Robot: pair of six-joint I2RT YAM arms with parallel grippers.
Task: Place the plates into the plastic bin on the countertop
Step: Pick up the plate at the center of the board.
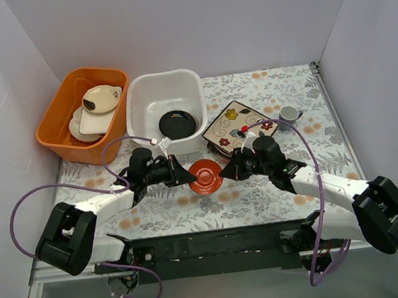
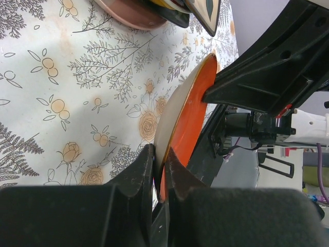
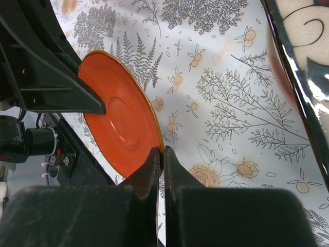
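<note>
The small red saucer (image 1: 205, 176) hangs tilted just above the countertop (image 1: 191, 207), held between both arms. My left gripper (image 1: 187, 175) is shut on its left rim, seen edge-on in the left wrist view, where the saucer (image 2: 190, 108) rises from the gripper (image 2: 159, 159). My right gripper (image 1: 224, 169) pinches the opposite rim; its wrist view shows the saucer (image 3: 118, 123) meeting the shut gripper (image 3: 163, 152). Behind them, the white plastic bin (image 1: 137, 105) holds a small dark round plate (image 1: 177, 123). A stack of plates topped by the cream square floral one (image 1: 239, 127) lies right of the bin.
An orange tub (image 1: 63, 113) with cream dishes stands left of the bin. A small grey cup (image 1: 289, 114) sits at the back right, beyond the plate stack. White walls close the table in at the back and on both sides.
</note>
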